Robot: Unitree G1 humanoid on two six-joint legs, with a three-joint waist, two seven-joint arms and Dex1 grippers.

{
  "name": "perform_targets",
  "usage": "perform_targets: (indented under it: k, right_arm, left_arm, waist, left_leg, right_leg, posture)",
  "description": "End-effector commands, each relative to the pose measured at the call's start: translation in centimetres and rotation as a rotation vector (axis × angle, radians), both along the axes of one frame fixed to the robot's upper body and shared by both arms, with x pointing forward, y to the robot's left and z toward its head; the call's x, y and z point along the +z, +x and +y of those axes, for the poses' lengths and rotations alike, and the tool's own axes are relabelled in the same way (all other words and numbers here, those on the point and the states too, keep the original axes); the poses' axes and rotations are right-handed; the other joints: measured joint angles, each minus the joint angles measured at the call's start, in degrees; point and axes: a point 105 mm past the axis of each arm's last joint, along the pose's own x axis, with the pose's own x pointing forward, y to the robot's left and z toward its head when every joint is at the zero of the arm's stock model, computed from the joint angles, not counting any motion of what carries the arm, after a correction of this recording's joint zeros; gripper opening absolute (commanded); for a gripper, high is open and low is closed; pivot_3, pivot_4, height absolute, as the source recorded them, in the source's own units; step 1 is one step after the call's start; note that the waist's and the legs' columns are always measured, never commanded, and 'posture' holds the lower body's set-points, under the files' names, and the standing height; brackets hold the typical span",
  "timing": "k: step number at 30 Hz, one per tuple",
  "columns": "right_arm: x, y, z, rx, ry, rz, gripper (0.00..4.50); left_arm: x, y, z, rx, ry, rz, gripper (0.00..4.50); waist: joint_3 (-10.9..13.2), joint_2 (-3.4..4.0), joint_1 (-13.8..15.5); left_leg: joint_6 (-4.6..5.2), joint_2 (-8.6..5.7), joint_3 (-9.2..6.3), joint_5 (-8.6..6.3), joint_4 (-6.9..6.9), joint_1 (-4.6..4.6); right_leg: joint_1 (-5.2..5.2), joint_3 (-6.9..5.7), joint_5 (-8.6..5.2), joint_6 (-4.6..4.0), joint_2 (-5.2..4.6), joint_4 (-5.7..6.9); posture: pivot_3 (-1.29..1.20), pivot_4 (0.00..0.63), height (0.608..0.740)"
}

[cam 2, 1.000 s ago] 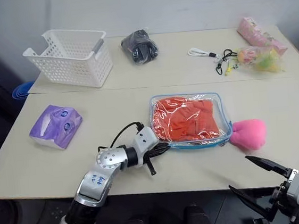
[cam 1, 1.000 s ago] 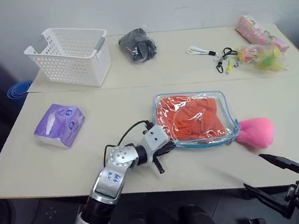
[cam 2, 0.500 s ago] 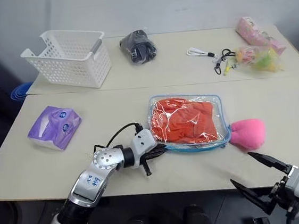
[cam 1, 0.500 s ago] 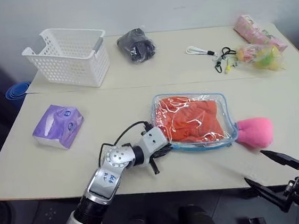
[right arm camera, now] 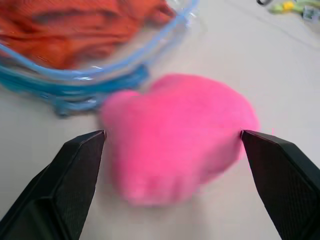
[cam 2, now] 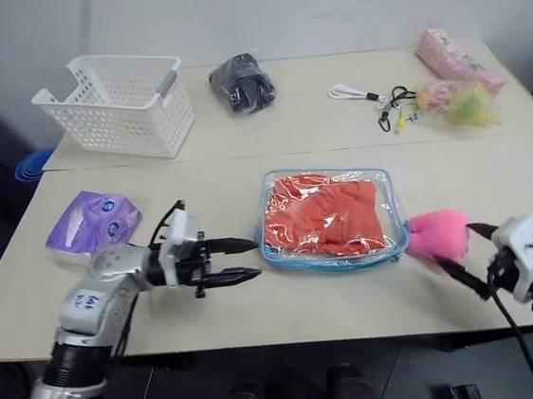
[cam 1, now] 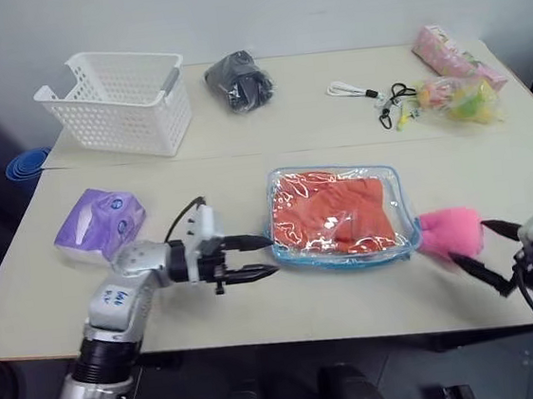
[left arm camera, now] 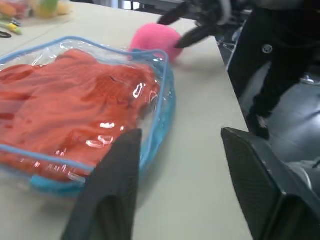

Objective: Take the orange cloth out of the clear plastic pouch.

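We've got the clear pouch [cam 1: 338,214] lying flat near the middle of the table [cam 1: 244,164], and the orange cloth [cam 1: 333,211] is fully inside it, nothing pulled out yet. Our left gripper [cam 1: 262,257] hovers just beside the pouch's left edge, fingers spread and empty. Our right gripper [cam 1: 487,252] sits at the far side, jaws wide and holding nothing, straddling the pink plush toy [cam 1: 452,232] that touches the pouch's right end. To do this well, we'd say one hand should pin the pouch by its blue rim while the other finds the opening and pinches fabric, not plastic. Watch that plush: the right fingers risk grabbing it instead.
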Motion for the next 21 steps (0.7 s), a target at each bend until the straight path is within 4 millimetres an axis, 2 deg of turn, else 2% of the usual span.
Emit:
perform_targets:
  k: [1, 2, 3, 5, 8, 10, 11, 14, 19, 21]
  right_arm:
    - [-0.4, 1.1, -0.6, 0.024, -0.038, 0.049, 4.50]
    - [-0.6, 1.3, -0.5, 0.040, -0.040, 0.067, 4.11]
    - [-0.8, 1.4, -0.3, 0.061, -0.031, 0.086, 3.91]
    - [-0.8, 1.4, -0.3, 0.076, -0.003, 0.102, 3.26]
    - [0.6, 1.5, -0.1, 0.086, 0.052, 0.039, 2.42]
    - [1.5, 1.0, 0.2, 0.105, 0.075, -0.009, 1.71]
    - [1.9, 0.6, 0.5, 0.131, 0.074, -0.044, 1.38]
    - [4.9, -0.4, 1.7, 0.163, -0.052, -0.350, 0.55]
    - [5.7, -2.3, 4.8, 0.266, -0.159, -0.498, 0.55]
    - [4.8, -3.4, 6.6, 0.354, -0.230, -0.492, 0.55]
  left_arm:
    - [1.0, -0.1, -0.5, -0.065, -0.024, -0.085, 3.88]
    - [1.1, -0.3, -0.7, -0.081, -0.046, -0.107, 4.25]
    - [1.3, -0.3, -0.8, -0.093, -0.068, -0.133, 4.50]
    - [1.1, -0.7, -1.0, -0.111, -0.081, -0.136, 4.50]
    - [0.8, -1.3, -1.0, -0.120, -0.087, -0.098, 4.50]
    - [0.6, -1.6, -0.9, -0.118, -0.093, -0.065, 4.50]
    - [0.5, -1.7, -0.9, -0.110, -0.101, -0.046, 4.50]
    - [0.3, -1.2, -0.7, -0.029, -0.125, -0.051, 4.50]
    - [-0.5, -1.2, -0.7, 0.030, -0.138, -0.047, 4.50]
    - [-0.9, -1.3, -0.7, 0.046, -0.147, -0.047, 4.50]
  waist:
    - [0.0, 0.00, 0.2]
    - [0.0, 0.00, 0.2]
    - [0.0, 0.00, 0.3]
    - [0.0, -0.05, 0.2]
    - [0.0, -0.05, 0.2]
    - [0.0, -0.04, 0.1]
    - [0.0, -0.04, 0.1]
    - [0.0, -0.04, 0.2]
    - [0.0, -0.01, 0.2]
    - [0.0, -0.01, 0.2]
  left_leg:
    - [0.02, 0.00, 0.00, 0.00, 0.04, -0.02]
    - [0.05, -0.01, 0.01, -0.02, 0.10, -0.06]
    - [0.08, -0.01, 0.01, -0.04, 0.14, -0.10]
    - [0.15, -0.01, 0.02, -0.09, 0.26, -0.12]
    - [0.16, 0.01, 0.01, -0.11, 0.39, -0.16]
    - [0.15, 0.02, 0.01, -0.11, 0.40, -0.16]
    - [0.15, 0.04, 0.00, -0.10, 0.39, -0.16]
    - [0.11, 0.08, -0.08, -0.11, 0.34, -0.16]
    - [0.09, 0.04, -0.05, -0.13, 0.32, -0.15]
    - [0.09, 0.04, -0.04, -0.13, 0.33, -0.15]
  right_leg:
    - [0.00, 0.00, 0.00, 0.00, 0.00, 0.00]
    - [0.00, -0.01, 0.01, 0.01, 0.00, -0.01]
    - [-0.01, -0.02, 0.01, 0.02, -0.01, -0.01]
    - [0.01, -0.03, 0.02, 0.04, -0.02, -0.02]
    - [0.01, -0.03, 0.04, 0.07, -0.01, 0.00]
    - [0.01, -0.02, 0.04, 0.07, 0.00, 0.02]
    - [0.01, -0.03, 0.04, 0.07, 0.01, 0.02]
    - [0.02, -0.06, 0.04, 0.07, 0.02, 0.02]
    - [0.00, -0.02, 0.04, 0.08, 0.02, 0.02]
    - [0.00, -0.01, 0.04, 0.08, 0.02, 0.02]
  posture:
    - [0.00, 0.150, 0.740]
    - [0.00, 0.150, 0.740]
    - [0.00, 0.150, 0.740]
    - [0.00, 0.150, 0.740]
    - [0.00, 0.150, 0.740]
    - [0.00, 0.150, 0.740]
    - [0.00, 0.150, 0.740]
    - [0.00, 0.150, 0.740]
    - [0.00, 0.150, 0.740]
    - [0.00, 0.150, 0.740]
